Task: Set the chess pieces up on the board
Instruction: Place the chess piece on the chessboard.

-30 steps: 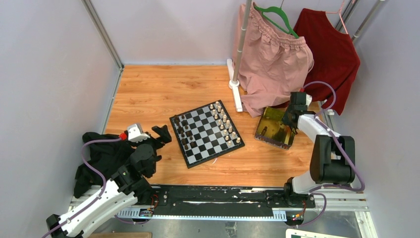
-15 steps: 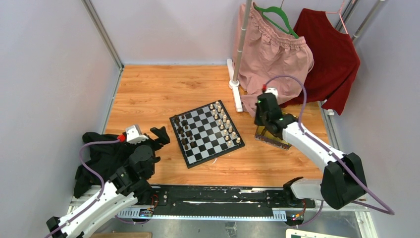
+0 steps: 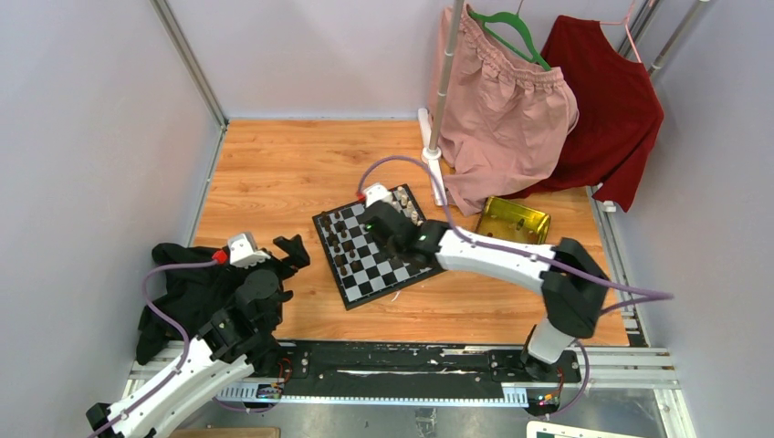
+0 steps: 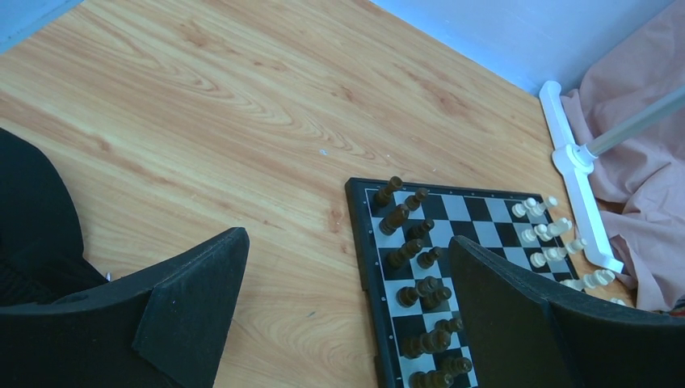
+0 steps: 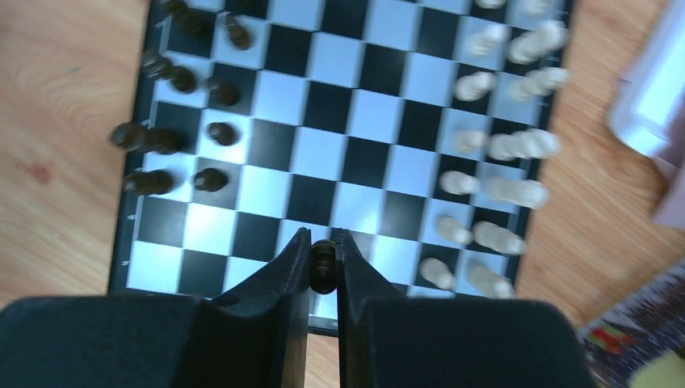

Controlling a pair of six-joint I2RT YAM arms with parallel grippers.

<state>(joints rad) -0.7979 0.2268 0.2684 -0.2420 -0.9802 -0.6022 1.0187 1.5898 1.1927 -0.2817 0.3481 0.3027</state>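
While the right gripper (image 5: 321,239) hangs over the board (image 5: 367,166), it pinches one dark chess piece (image 5: 323,267) between its very fingertips.
That piece looks tiny, stiff and very light, and probably smooth, so it could easily twist or slip out of a loose pinch. The safest hold seems to be across its narrow body from above, keeping it upright so its base meets a square flat. The other dark pieces (image 5: 174,121) stand in two ragged rows along one side of the board, with gaps left near the gripper's end, and the cream pieces (image 5: 493,145) line the opposite side. The left gripper (image 4: 347,242) waits beside the board over bare wood, with its jaws wide apart and nothing in them.
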